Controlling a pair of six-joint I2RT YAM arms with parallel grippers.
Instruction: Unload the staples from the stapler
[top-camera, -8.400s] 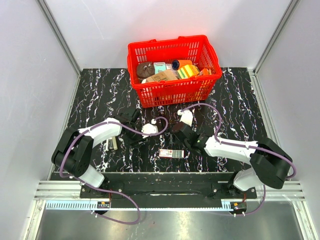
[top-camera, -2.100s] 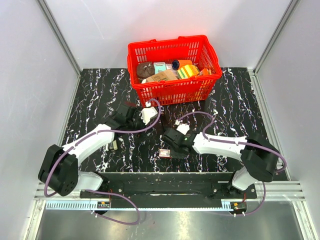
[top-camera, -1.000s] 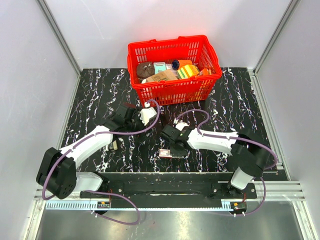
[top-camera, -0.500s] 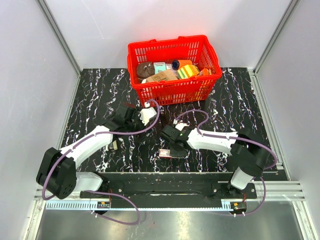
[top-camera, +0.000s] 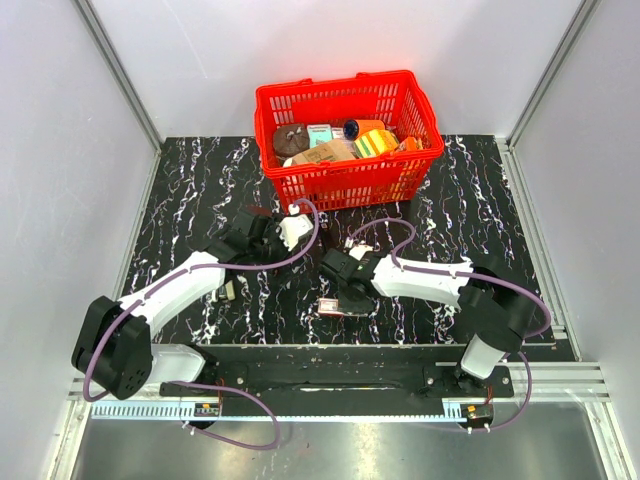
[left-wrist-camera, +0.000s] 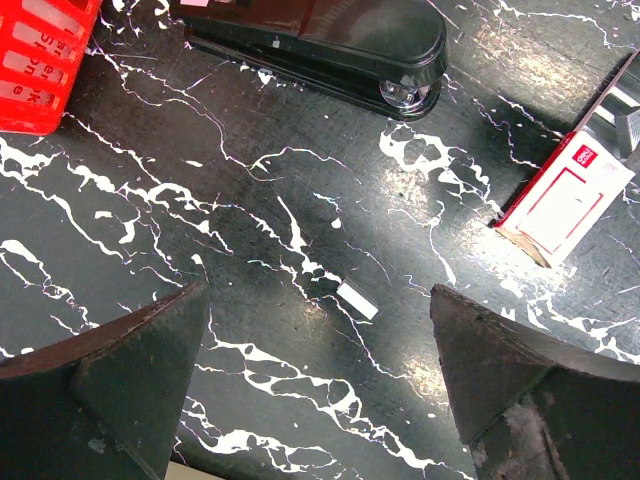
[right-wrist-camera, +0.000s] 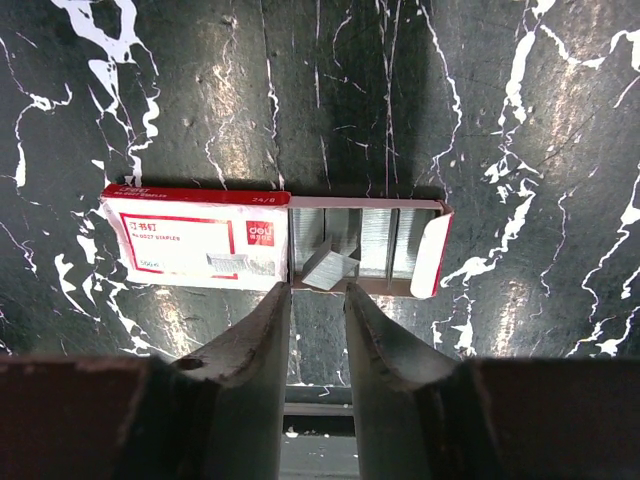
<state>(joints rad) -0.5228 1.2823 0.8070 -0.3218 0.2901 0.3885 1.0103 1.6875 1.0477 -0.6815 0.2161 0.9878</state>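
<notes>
The black stapler (left-wrist-camera: 330, 45) lies closed on the marble table, ahead of my left gripper (left-wrist-camera: 320, 360). That gripper is wide open and empty above the table. On the table just beyond its fingers (left-wrist-camera: 120, 380) lies a small pale strip (left-wrist-camera: 357, 300). The red-and-white staple box (right-wrist-camera: 195, 248) lies open with rows of staples showing. One loose staple strip (right-wrist-camera: 330, 268) rests askew in it. My right gripper (right-wrist-camera: 318, 292) hovers at the box's near edge, jaws slightly apart with nothing between them. From above, the right gripper (top-camera: 338, 290) is over the box (top-camera: 335, 306), and the left gripper (top-camera: 250, 228) is farther left.
A red basket (top-camera: 345, 185) full of packaged goods stands at the back centre, and its corner (left-wrist-camera: 40, 60) shows close to the stapler. A small pale object (top-camera: 228, 290) lies beside my left forearm. The table's metal front rail (top-camera: 320, 380) runs below the arms.
Over the last seconds the right gripper came down to the staple box and has edged slightly back. The left arm reached toward the basket earlier and has held still since.
</notes>
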